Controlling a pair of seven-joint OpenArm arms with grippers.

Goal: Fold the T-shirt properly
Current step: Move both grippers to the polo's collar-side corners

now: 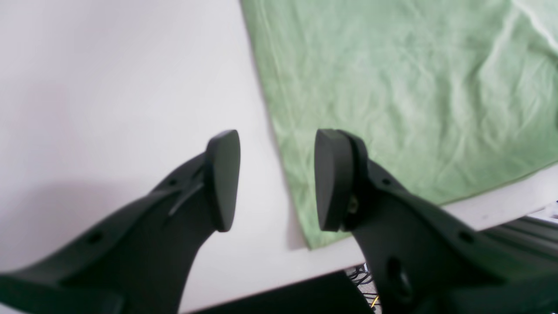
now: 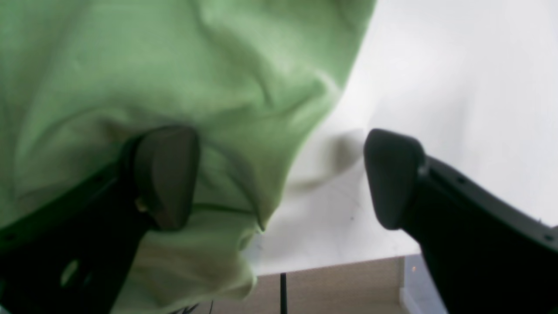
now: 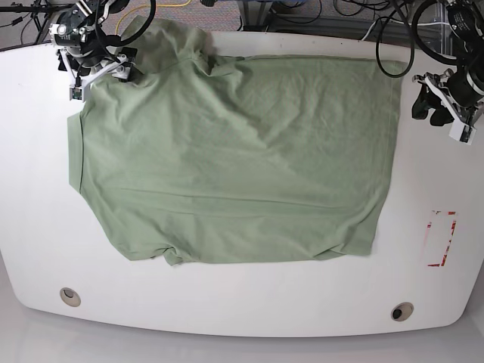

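Observation:
The pale green T-shirt (image 3: 234,166) lies spread flat on the white table (image 3: 242,310), plain side up, with bunched cloth at its back left corner. My right gripper (image 3: 98,76) hovers at that corner. In the right wrist view it (image 2: 279,179) is open wide, one finger (image 2: 165,174) over the cloth (image 2: 174,65) and the other over bare table, with the shirt's edge running between them. My left gripper (image 3: 428,110) is just off the shirt's right edge. In the left wrist view it (image 1: 277,181) is open and empty, above the table beside a shirt corner (image 1: 392,87).
A red-outlined mark (image 3: 439,238) is on the table at the right. Two round holes (image 3: 69,296) (image 3: 401,311) sit near the front edge. Cables (image 3: 302,11) run behind the back edge. The table's edge (image 1: 501,205) is close under my left gripper.

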